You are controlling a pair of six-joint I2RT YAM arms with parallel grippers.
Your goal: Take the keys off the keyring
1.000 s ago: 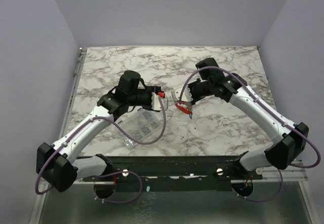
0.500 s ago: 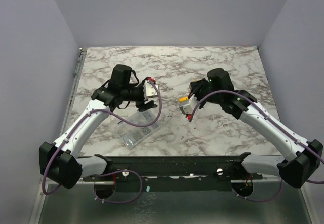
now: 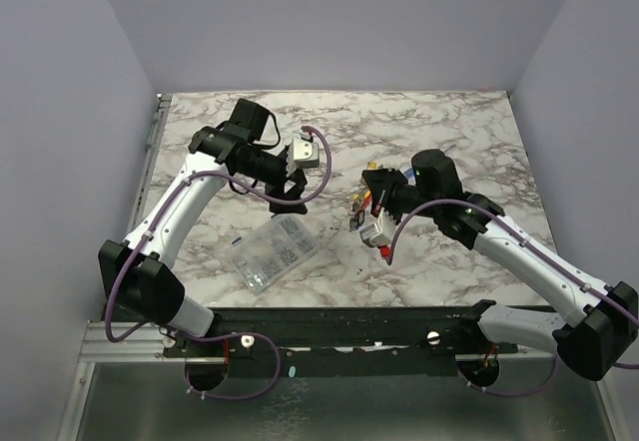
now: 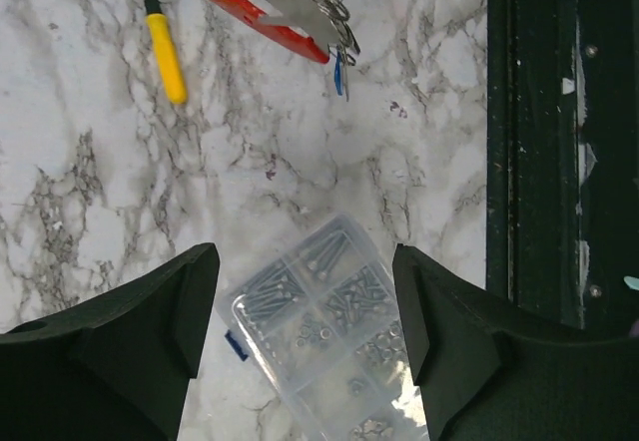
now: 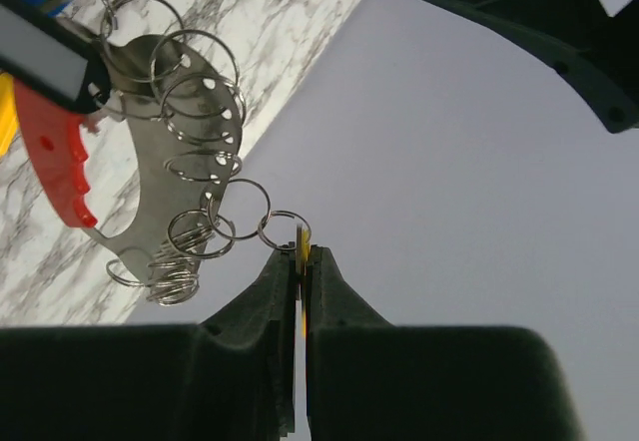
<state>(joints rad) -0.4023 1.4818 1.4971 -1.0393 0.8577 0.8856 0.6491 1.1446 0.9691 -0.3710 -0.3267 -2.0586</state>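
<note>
- The left tool (image 4: 305, 266) hung above the table (image 4: 80, 172) with its fingers spread wide and nothing between them. It was well apart from the keyring.
- Below that tool a clear box (image 4: 334, 326) of small parts lay on the table. A yellow screwdriver (image 4: 165, 54) lay further off, near the keyring.
- The keyring (image 5: 160, 167), a grey plate with holes joined to a red band, hung right of centre, from the right tool. Many wire rings hung from the plate, and a blue key (image 4: 339, 74) dangled at its edge. Whether any part of it touched the table could not be told.
- The right tool (image 5: 300, 276) had its fingers pressed together on a yellow key (image 5: 302, 241), which was joined to the plate through a small split ring (image 5: 284, 229).
- The step in hand seemed to be freeing this one key, with only the key end secured.
- The next move probably called for the left tool to come across and clamp the plate or red band. The right tool could then work the key round and off its ring, which looked fine and springy.
</note>
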